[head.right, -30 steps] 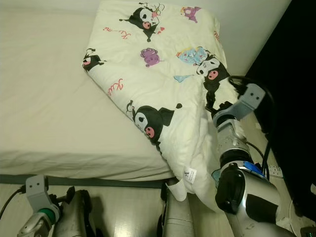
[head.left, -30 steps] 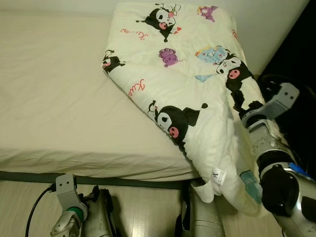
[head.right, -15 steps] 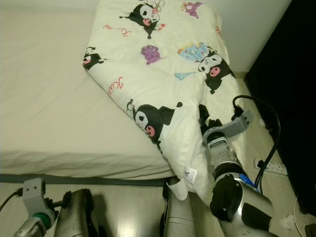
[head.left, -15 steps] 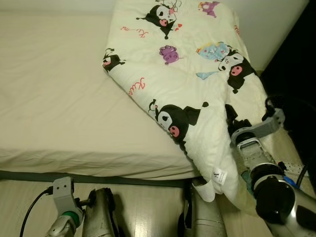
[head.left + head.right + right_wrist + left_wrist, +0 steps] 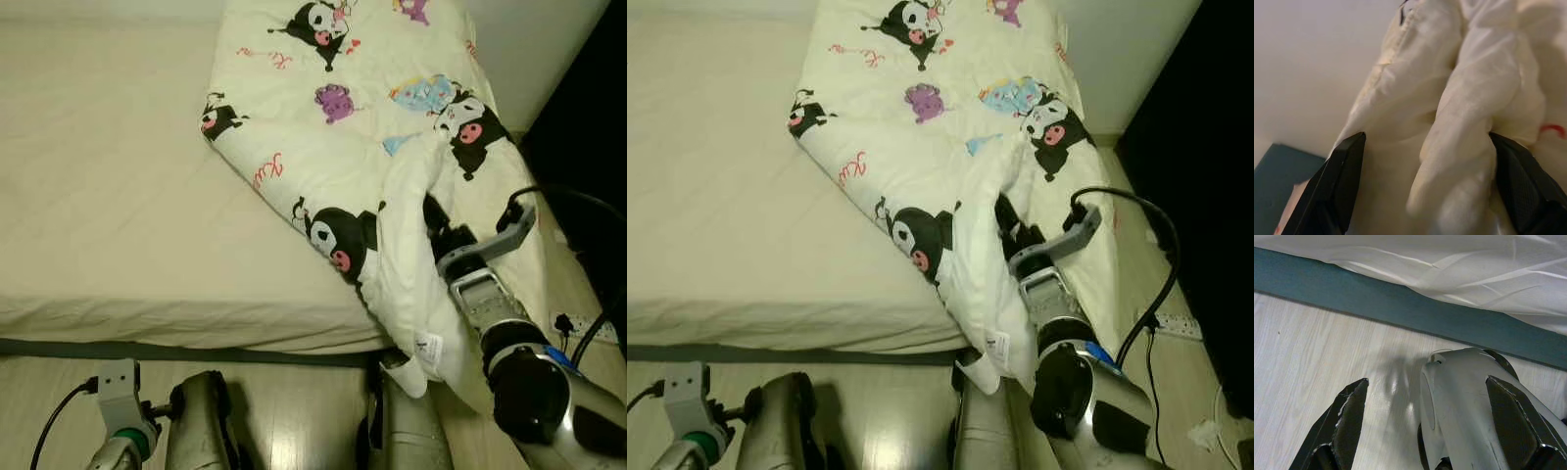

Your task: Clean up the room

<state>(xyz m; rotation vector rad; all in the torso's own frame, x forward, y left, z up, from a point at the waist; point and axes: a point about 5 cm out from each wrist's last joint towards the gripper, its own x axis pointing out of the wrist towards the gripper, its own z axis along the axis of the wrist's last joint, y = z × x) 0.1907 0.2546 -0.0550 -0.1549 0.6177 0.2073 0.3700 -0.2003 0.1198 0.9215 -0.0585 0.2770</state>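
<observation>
The right gripper [image 5: 434,221] had pushed into the quilt [image 5: 333,147] hanging off the bed [image 5: 108,206], bunching a fold between its spread fingers, not yet pinched. The left gripper [image 5: 1425,431] hung parted beside the bed's base, so tidying looked barely begun.

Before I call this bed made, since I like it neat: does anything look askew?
Yes. The cartoon-print comforter lies bunched and diagonal on the right side of the mattress, its lower corner spilling over the edge toward the floor. The right hand is pressed into a raised fold of it.
</observation>
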